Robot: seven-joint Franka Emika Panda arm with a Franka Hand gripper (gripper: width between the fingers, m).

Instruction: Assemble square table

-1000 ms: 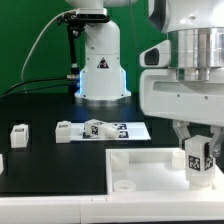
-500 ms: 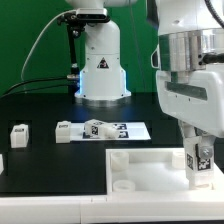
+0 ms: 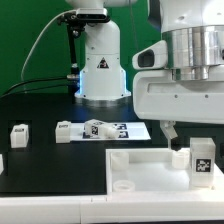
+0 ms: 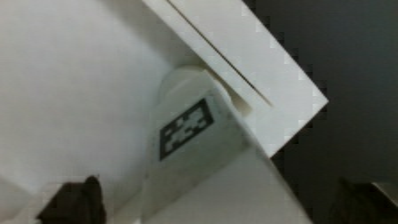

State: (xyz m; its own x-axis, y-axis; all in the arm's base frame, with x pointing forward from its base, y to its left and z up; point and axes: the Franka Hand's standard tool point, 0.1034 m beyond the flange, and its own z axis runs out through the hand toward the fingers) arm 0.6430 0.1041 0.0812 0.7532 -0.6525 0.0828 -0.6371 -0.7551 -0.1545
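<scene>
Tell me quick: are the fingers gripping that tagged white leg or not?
Gripper: open, its fingers spread wide on either side of the table leg, holding nothing.

Arm [image 3: 186, 85] low, claw [image 4: 222, 200] at full spread.

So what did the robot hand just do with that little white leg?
The hand opened and let go of the leg, which now stands free at the square panel's corner on the exterior view's right. The loose legs and the marker board stayed put.
</scene>
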